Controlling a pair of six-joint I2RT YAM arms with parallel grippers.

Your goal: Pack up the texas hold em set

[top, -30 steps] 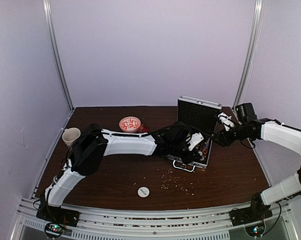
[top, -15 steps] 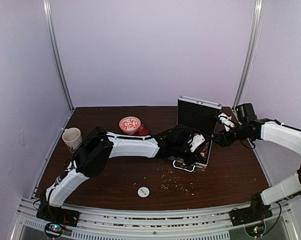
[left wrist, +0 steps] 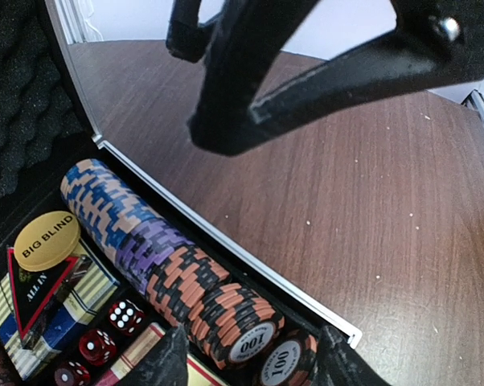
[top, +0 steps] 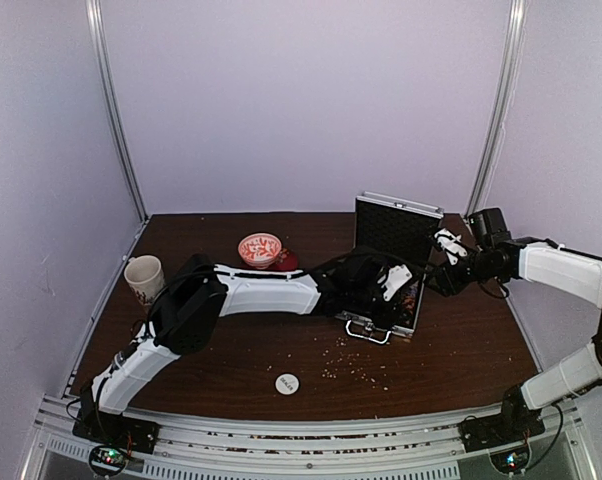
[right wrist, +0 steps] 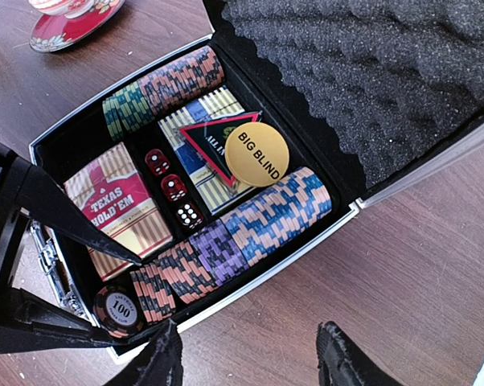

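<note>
1. Top camera: the briefcase (top: 399, 230) stands open, with its lid upright at its far side. The left gripper (top: 389, 288) hangs over the briefcase's near edge. The right gripper (top: 448, 243) hovers just right of the lid. A white disc (top: 287, 383) lies on the table (top: 231, 350) well in front of the briefcase. Small specks (top: 356, 368) are scattered between the two, too small to identify. A bowl (top: 260, 247) and a cup (top: 141, 272) sit to the briefcase's left, the cup well apart from it.
2. Left wrist camera: this gripper's fingers are spread with nothing clamped between them. They are poised above the near end of a row of chips (left wrist: 157, 253) that runs along one briefcase wall. Dice (left wrist: 105, 334) and a Big Blind disc (left wrist: 45, 240) lie inside the briefcase.
3. Right wrist camera: this gripper's fingers are parted over bare table just beside the briefcase and hold nothing. Inside the briefcase are two chip rows, a card box (right wrist: 117, 205), the dice and the Big Blind disc.
4. Judgement: the packing looks mostly done. What seems left is the white disc and perhaps the specks, then shutting and latching the lid.
</note>
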